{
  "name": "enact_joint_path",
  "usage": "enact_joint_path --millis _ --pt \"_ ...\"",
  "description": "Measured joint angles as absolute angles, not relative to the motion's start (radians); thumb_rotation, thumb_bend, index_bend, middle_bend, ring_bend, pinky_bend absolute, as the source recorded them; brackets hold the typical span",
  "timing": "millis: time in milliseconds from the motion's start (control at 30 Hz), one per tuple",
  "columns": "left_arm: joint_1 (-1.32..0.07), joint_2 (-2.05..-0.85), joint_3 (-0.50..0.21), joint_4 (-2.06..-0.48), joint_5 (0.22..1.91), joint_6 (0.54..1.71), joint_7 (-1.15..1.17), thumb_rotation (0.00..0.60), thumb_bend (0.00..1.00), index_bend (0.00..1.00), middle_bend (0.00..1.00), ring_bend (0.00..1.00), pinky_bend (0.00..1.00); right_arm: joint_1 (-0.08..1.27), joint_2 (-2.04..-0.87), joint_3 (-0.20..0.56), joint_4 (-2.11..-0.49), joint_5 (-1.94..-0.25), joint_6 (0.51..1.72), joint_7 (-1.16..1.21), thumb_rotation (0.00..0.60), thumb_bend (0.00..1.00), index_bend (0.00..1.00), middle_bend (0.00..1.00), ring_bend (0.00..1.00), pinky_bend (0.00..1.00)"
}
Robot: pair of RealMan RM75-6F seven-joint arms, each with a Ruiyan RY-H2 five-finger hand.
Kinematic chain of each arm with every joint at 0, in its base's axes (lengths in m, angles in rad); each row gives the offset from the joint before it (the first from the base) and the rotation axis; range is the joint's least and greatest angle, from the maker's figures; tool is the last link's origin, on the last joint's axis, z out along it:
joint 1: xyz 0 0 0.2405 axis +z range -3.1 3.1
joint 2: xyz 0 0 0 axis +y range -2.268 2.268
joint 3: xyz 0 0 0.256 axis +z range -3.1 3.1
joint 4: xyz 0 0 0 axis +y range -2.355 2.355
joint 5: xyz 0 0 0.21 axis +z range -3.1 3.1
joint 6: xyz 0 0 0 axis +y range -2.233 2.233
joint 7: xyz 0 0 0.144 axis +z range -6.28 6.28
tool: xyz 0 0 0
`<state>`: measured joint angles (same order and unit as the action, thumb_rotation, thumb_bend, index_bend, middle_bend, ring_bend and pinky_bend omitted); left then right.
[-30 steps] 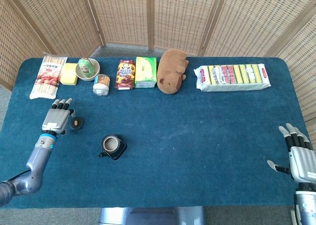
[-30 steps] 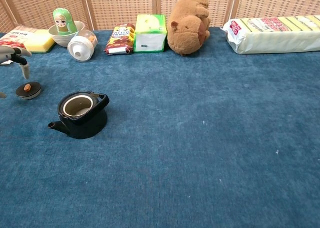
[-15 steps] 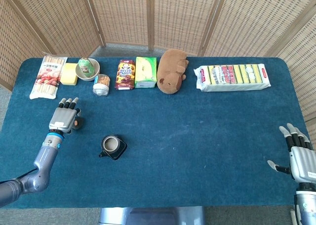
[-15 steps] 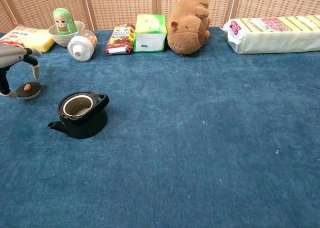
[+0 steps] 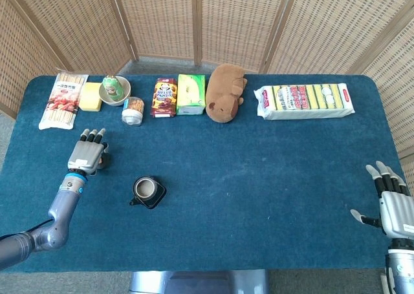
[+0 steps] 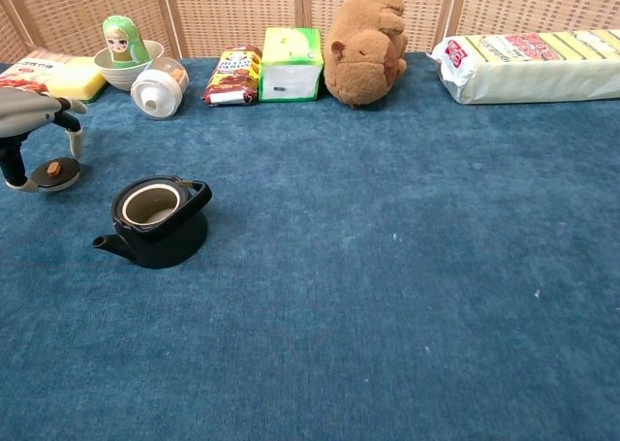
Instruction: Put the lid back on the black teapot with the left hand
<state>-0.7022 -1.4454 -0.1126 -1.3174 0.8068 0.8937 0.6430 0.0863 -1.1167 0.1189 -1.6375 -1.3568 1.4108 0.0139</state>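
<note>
The black teapot (image 6: 155,222) sits upright on the blue desk (image 6: 387,267) with its top open, so you can see the pale inside; the handle is folded to one side. Its lid (image 6: 53,173), small, dark, with a brownish knob, lies flat on the desk nearby, off to the pot's left.

Table (image 5: 272,190): blue cloth cover
Teapot (image 6: 155,220): near left, uncovered
Lid (image 6: 53,173): left of teapot
Plush (image 5: 225,92): behind and right of teapot
Snack packs (image 5: 167,97): between teapot and plush, back row
</note>
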Motion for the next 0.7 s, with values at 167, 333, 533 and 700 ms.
enact_joint_path --millis 167,333,533,700 --pt "-0.707 -1.447 -0.111 -1.316 0.795 0.896 0.647 0.6 0.2 0.36 0.0 0.0 0.01 0.086 -1.117 0.119 -1.638 -1.356 1.412 0.012 0.6 0.06 0.1 0.01 0.01 0.0" --pt "-0.711 -1.448 -0.107 -1.318 0.791 0.898 0.65 0.6 0.2 0.36 0.0 0.0 0.01 0.087 -1.118 0.119 -1.637 -1.354 1.41 0.012 0.6 0.06 0.1 0.01 0.01 0.0" --pt "-0.717 -1.451 -0.102 -1.32 0.781 0.899 0.659 0.6 0.2 0.36 0.0 0.0 0.01 0.086 -1.119 0.119 -1.637 -1.354 1.412 0.01 0.6 0.06 0.1 0.01 0.01 0.0" --pt "-0.721 -1.452 -0.097 -1.323 0.771 0.902 0.668 0.6 0.2 0.35 0.0 0.0 0.01 0.087 -1.119 0.118 -1.636 -1.355 1.41 0.011 0.6 0.06 0.1 0.01 0.01 0.0"
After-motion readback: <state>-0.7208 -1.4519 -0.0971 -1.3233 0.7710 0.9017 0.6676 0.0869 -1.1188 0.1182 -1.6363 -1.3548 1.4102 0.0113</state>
